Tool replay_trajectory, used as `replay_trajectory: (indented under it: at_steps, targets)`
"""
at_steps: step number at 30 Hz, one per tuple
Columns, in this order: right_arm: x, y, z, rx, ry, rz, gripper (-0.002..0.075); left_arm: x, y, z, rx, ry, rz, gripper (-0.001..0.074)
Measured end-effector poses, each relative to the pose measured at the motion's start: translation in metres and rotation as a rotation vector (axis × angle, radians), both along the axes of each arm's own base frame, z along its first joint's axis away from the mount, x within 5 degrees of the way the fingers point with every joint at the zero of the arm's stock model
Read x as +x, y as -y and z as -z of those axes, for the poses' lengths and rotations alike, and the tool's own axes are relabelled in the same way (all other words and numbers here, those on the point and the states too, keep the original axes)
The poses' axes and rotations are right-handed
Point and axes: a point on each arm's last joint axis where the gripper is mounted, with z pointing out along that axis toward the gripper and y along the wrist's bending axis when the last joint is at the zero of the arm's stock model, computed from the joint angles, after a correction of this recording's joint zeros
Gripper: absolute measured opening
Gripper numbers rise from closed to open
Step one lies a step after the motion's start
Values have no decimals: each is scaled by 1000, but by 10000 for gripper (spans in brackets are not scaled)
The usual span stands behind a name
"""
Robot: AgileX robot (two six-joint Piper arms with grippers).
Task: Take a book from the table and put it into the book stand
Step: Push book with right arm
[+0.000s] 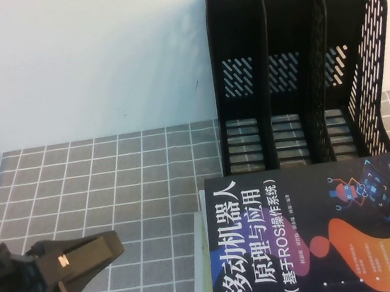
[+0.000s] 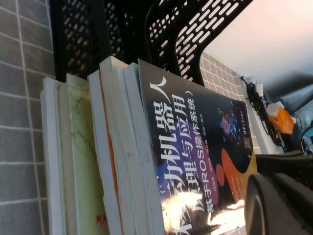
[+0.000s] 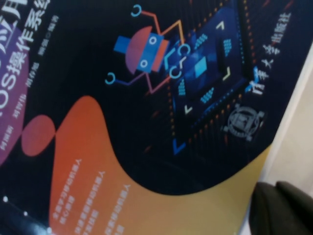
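The navy book [image 1: 313,238] with a white Chinese title, orange and purple blobs and a small robot graphic lies flat on top of a stack at the table's front right, just in front of the book stand [image 1: 296,69]. The stand is upright and its three compartments are empty. My left gripper [image 1: 115,248] hovers at the front left, pointing toward the stack, shut and empty, well apart from the book. The left wrist view shows the book [image 2: 195,147] and the stand [image 2: 146,34]. My right gripper [image 3: 281,210] is close beside the book's outer edge.
Several pale books [image 2: 78,161] lie under the navy one; a white edge [image 1: 200,259] shows on the stack's left. The grey grid cloth [image 1: 113,177] covers the table. A white wall stands behind. Cables and an orange object [image 2: 279,120] lie beyond the table.
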Motion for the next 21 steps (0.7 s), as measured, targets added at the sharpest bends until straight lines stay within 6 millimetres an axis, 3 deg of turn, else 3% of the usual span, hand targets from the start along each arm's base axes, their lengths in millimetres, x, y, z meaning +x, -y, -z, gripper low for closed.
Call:
replay_trajectory:
  at_steps: [6,15,18,21]
  targets:
    - [0,-4,1,27,-18,-8,-2,1,0,-1,-20,0,-6,-3]
    - [3,-33,11,28,1,-57,-2,2,2,-12,-122,75,-5,1]
    - [5,-38,9,56,25,-37,-2,2,2,-13,-122,79,-5,46]
    - [6,-39,8,76,33,-23,-2,3,3,-13,-130,80,-6,150]
